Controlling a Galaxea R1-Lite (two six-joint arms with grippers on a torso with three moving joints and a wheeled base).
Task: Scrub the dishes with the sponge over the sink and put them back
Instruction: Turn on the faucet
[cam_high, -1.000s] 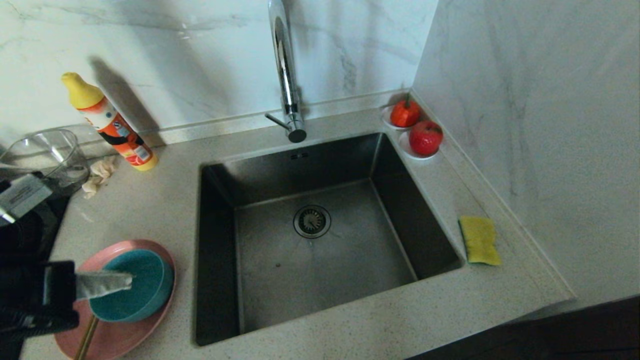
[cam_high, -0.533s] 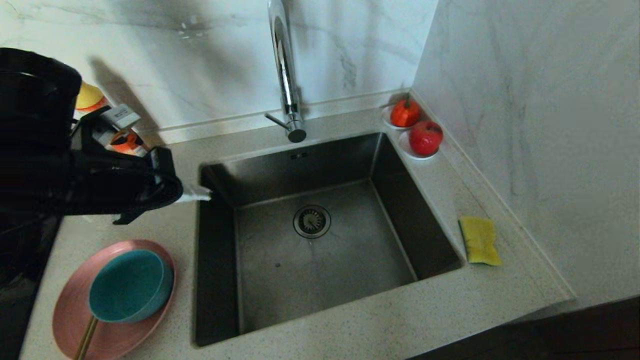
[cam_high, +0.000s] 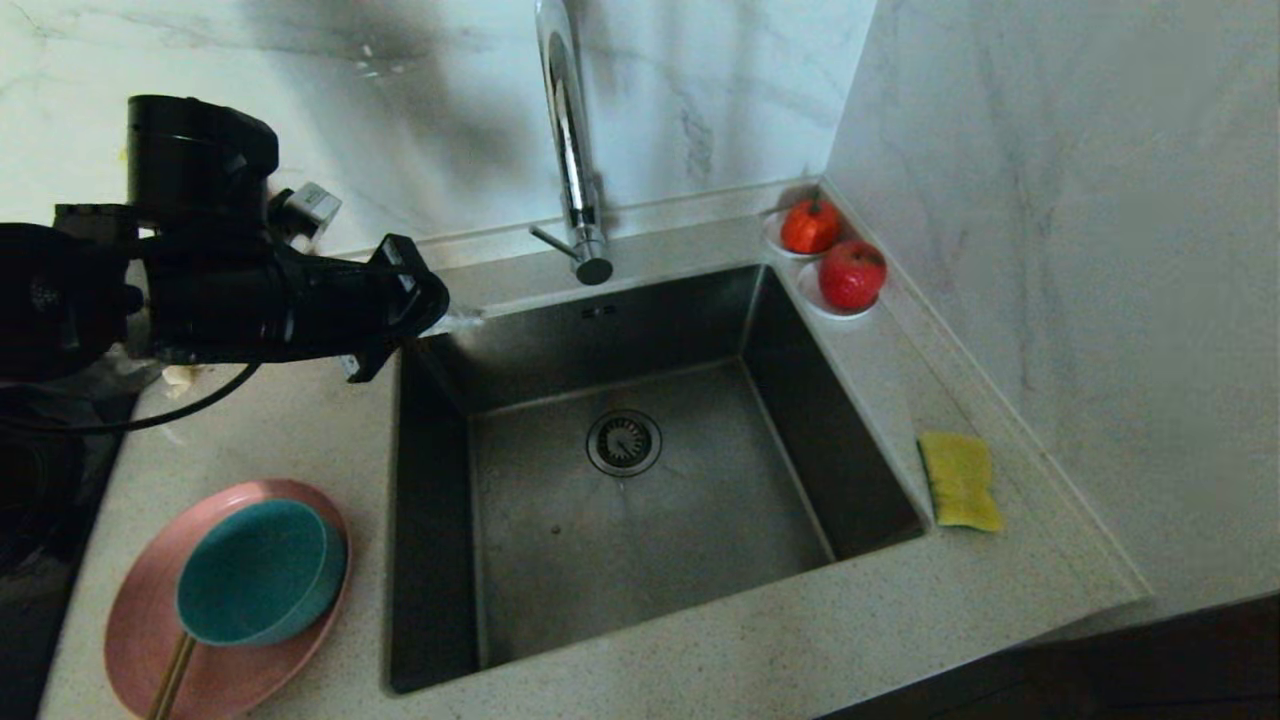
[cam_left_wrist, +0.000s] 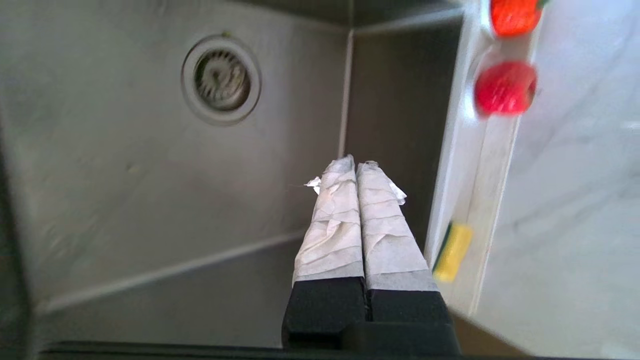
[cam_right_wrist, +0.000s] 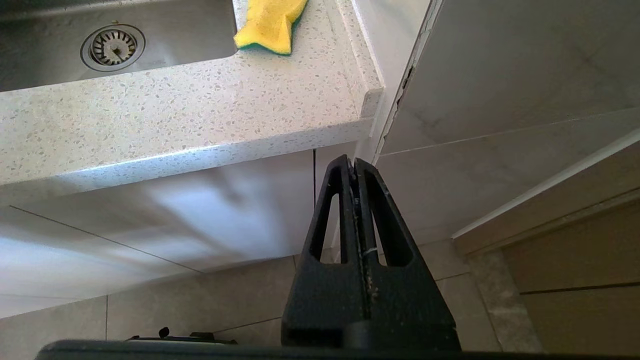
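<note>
The dishes sit on the counter left of the sink (cam_high: 800, 420): a teal bowl (cam_high: 255, 570) rests on a pink plate (cam_high: 215, 670). The yellow sponge (cam_high: 958, 480) (cam_left_wrist: 452, 252) (cam_right_wrist: 270, 22) lies on the counter right of the basin. My left gripper (cam_high: 470, 320) (cam_left_wrist: 356, 165) hangs shut and empty over the sink's back left corner, its paper-wrapped fingers (cam_left_wrist: 340, 220) pressed together, far from bowl and sponge. My right gripper (cam_right_wrist: 354, 161) is parked shut out past the counter's front edge, holding nothing.
A tall chrome tap (cam_high: 570, 140) rises behind the basin, and the drain (cam_high: 623, 441) sits mid-floor. Two red fruits (cam_high: 850, 272) on white saucers stand at the back right corner. A thin wooden stick (cam_high: 172, 680) lies across the plate. Marble walls close the back and right.
My left arm has moved from above the bowl and swung back and right to the sink's back left corner, now hiding the bottle and glass bowl. Dishes and sponge have not moved.
</note>
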